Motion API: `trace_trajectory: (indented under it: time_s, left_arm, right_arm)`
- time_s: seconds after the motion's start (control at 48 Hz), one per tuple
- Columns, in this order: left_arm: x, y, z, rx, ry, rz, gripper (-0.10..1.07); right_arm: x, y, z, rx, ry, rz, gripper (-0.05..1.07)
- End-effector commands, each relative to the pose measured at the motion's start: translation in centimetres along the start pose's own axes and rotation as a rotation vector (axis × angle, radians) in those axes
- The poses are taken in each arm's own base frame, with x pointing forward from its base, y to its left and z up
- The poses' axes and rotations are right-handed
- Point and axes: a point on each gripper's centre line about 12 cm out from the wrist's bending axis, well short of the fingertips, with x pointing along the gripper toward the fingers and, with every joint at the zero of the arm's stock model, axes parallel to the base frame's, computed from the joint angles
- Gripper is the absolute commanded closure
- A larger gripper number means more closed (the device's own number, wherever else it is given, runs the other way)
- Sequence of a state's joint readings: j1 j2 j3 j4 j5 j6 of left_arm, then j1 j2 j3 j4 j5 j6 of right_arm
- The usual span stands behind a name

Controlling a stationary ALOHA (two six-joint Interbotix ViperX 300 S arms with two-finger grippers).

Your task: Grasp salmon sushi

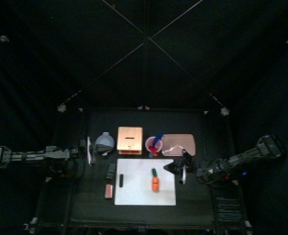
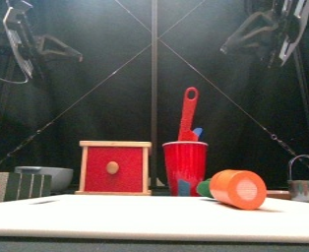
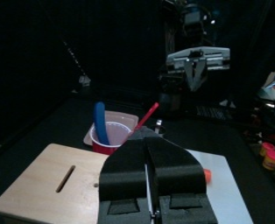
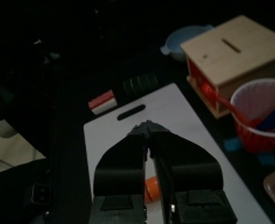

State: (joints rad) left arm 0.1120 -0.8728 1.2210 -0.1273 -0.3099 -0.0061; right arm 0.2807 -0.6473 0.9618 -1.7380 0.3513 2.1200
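Grasping is not yet achieved: the salmon sushi (image 1: pixel 108 190) lies untouched just off the white mat (image 1: pixel 140 193), at the edge nearest the left arm. The right gripper (image 4: pixel 146 129), jaws narrowly parted and empty, is poised above the mat, and the left gripper (image 3: pixel 151 144), shut on nothing, is seen clear of it. In the front view the sushi cannot be made out.

The scene is dimly lit overall; the black curtains (image 1: pixel 144 46) are rendered nearly featureless. Light is cast from above onto the table (image 1: pixel 92 207), where the white mat (image 1: pixel 147 181) is seen as the brightest surface from the top. From the front, a pale haze is spread behind the red cup (image 2: pixel 185 167), and the mat's near edge is blurred. In both wrist views the jaws are dark and soft, with slight grain throughout.
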Motion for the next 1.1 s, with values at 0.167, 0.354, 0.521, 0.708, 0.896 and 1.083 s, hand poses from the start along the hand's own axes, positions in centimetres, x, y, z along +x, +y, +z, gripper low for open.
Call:
trace_trajectory:
  time_s: [0.167,0.354,0.521,0.708,0.896,1.083]
  left_arm:
    - [0.4,-0.2,1.0,-0.03,-0.011,0.001,0.96]
    - [0.4,-0.1,0.8,-0.03,-0.004,0.003,0.96]
    - [0.3,-0.1,0.3,-0.025,0.01,0.004,0.96]
    - [0.4,-0.1,0.5,-0.023,0.002,0.002,0.96]
    - [0.4,-0.1,0.2,-0.029,0.016,0.002,0.96]
    - [0.3,-0.1,-0.1,-0.027,0.024,0.003,0.96]
  right_arm:
    - [0.4,0.0,0.6,-0.032,-0.003,0.02,0.61]
    - [0.5,0.0,0.5,-0.041,0.001,0.021,0.61]
    - [0.5,-0.2,0.4,-0.042,0.004,0.017,0.61]
    - [0.5,-0.2,0.4,-0.04,0.003,0.016,0.61]
    - [0.5,-0.3,0.1,-0.039,0.009,0.01,0.61]
    - [0.5,-0.3,-0.1,-0.039,0.018,0.013,0.61]
